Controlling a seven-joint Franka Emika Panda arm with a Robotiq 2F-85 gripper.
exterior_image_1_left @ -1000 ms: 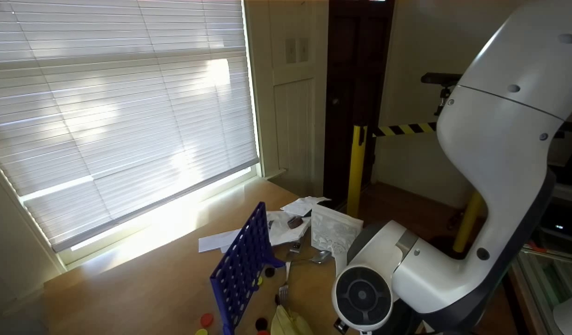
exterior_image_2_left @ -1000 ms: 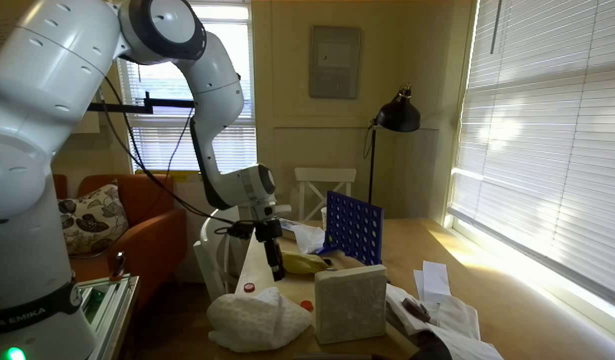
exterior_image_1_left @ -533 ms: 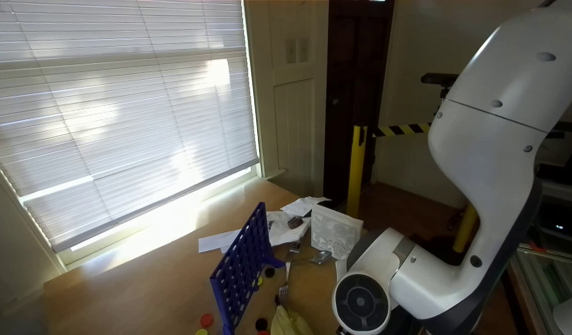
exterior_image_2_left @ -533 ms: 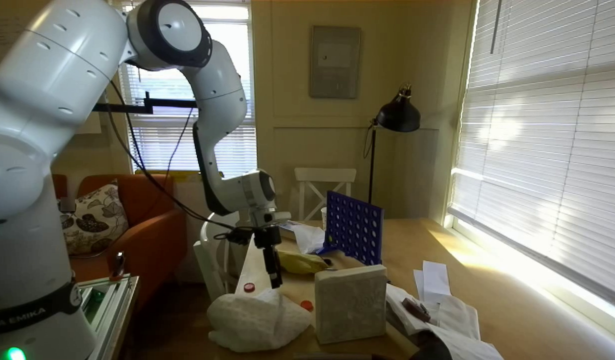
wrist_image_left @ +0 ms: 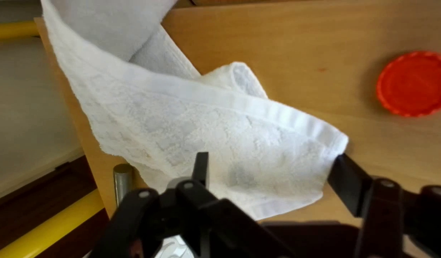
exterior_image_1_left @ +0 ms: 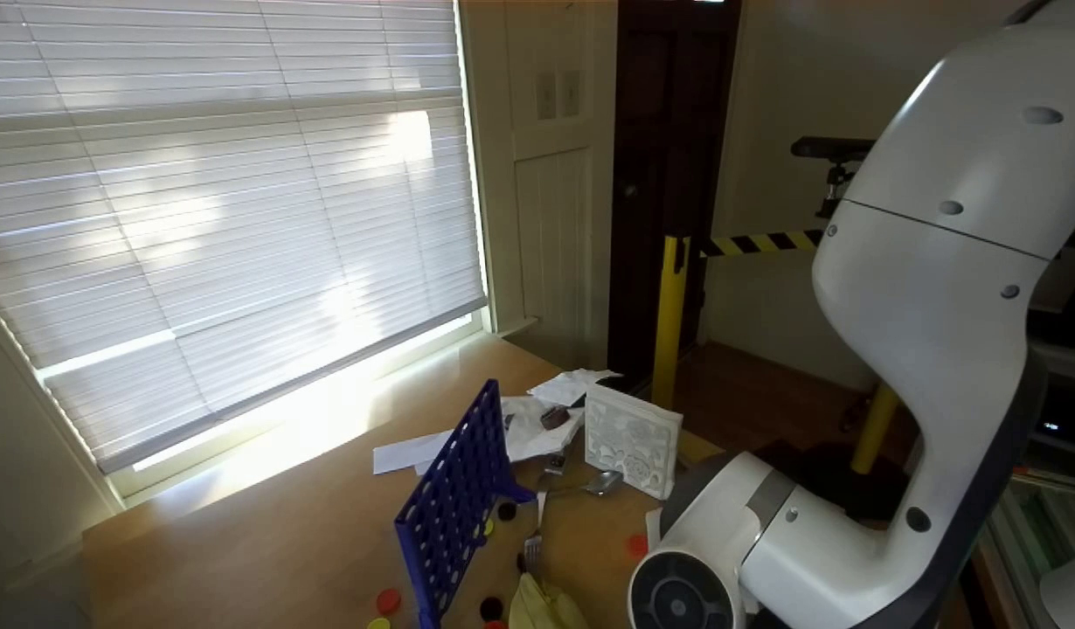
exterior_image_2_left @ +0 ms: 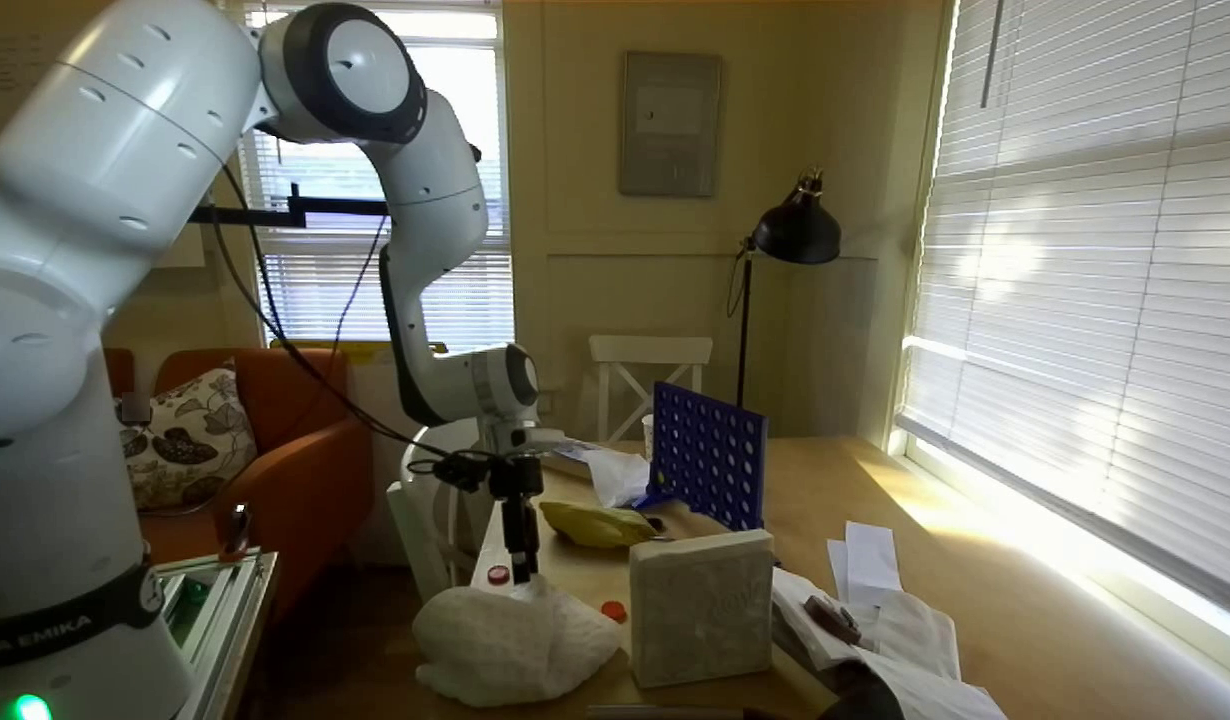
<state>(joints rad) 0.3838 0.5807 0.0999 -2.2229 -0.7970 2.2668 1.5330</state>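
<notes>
My gripper (wrist_image_left: 272, 168) is open, its two black fingers spread wide over a white towel (wrist_image_left: 220, 132) on the wooden table. The towel's end lies between the fingers; the right fingertip overlaps its corner, and I cannot tell if they touch. In an exterior view the gripper (exterior_image_2_left: 522, 572) points down at the top of the bunched towel (exterior_image_2_left: 515, 645). A red disc (wrist_image_left: 416, 84) lies right of the towel in the wrist view. A pale carved block (exterior_image_2_left: 701, 610) stands upright beside the towel. In an exterior view the gripper is hidden behind the wrist and frame edge.
A blue game frame (exterior_image_1_left: 454, 502) stands on the table (exterior_image_1_left: 240, 542). A yellow banana-like thing (exterior_image_2_left: 597, 524), cutlery (exterior_image_1_left: 537, 533), papers (exterior_image_2_left: 870, 565) and several discs (exterior_image_1_left: 389, 600) lie around. A metal cylinder (wrist_image_left: 123, 182) lies near the table edge. A black lamp (exterior_image_2_left: 797, 235) stands behind.
The gripper has moved down and leftward in an exterior view, from beside the yellow thing to the towel's top. The wrist has lowered, uncovering a red disc near the block.
</notes>
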